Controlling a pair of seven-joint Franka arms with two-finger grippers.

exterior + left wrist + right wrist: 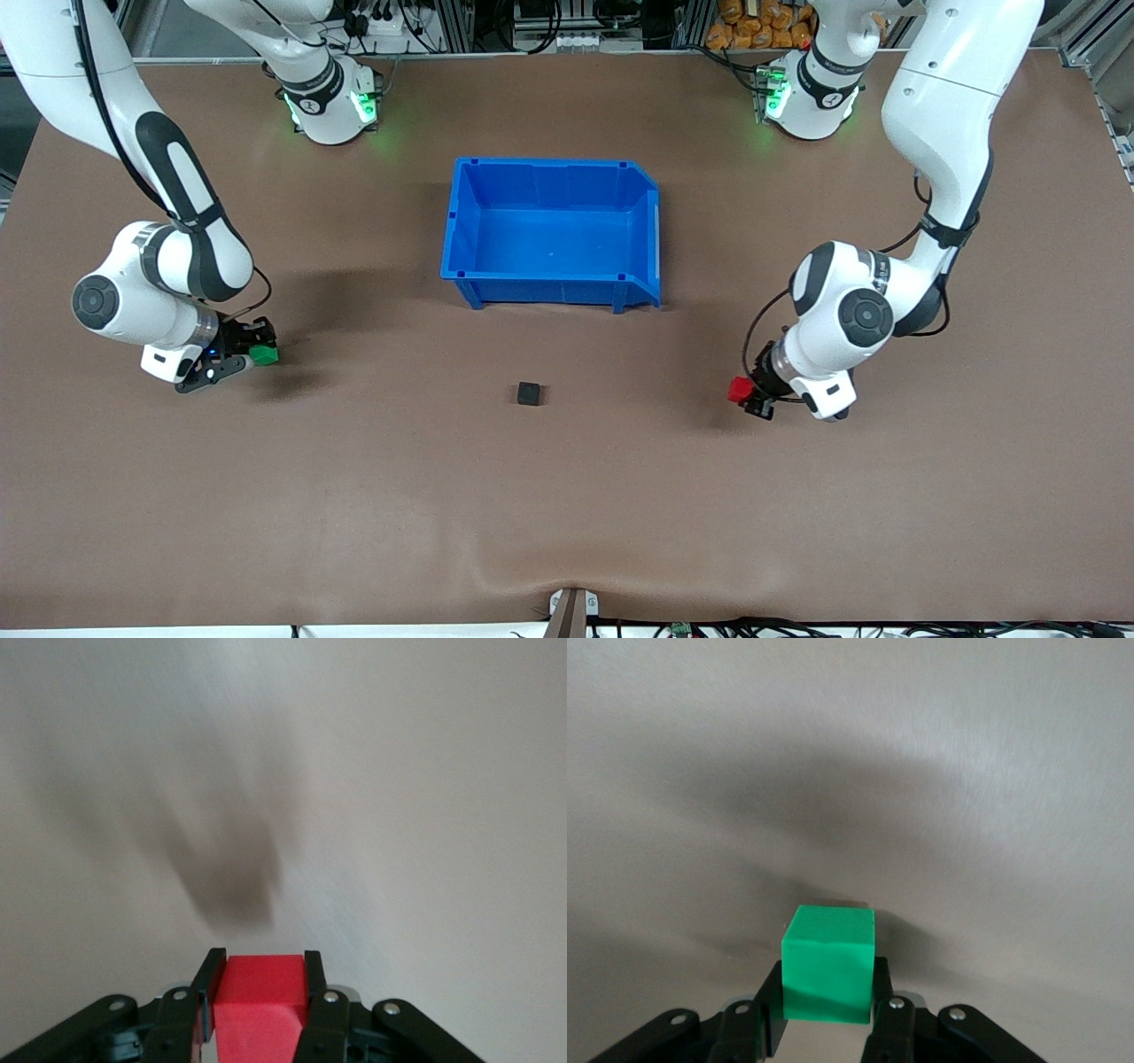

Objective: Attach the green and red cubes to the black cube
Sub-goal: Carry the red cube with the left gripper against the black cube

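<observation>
The black cube (529,393) lies on the brown table, nearer to the front camera than the blue bin. My left gripper (749,396) is shut on the red cube (739,389), held just above the table toward the left arm's end; the red cube (260,1003) sits between the fingers (312,979) in the left wrist view. My right gripper (257,350) is shut on the green cube (264,355) just above the table toward the right arm's end; the green cube (829,964) also shows in the right wrist view. Both held cubes are well apart from the black cube.
An empty blue bin (461,232) stands at the table's middle, nearer to the robots' bases than the black cube. Bare brown table (567,514) lies around the black cube. A small bracket (571,610) sits at the table's front edge.
</observation>
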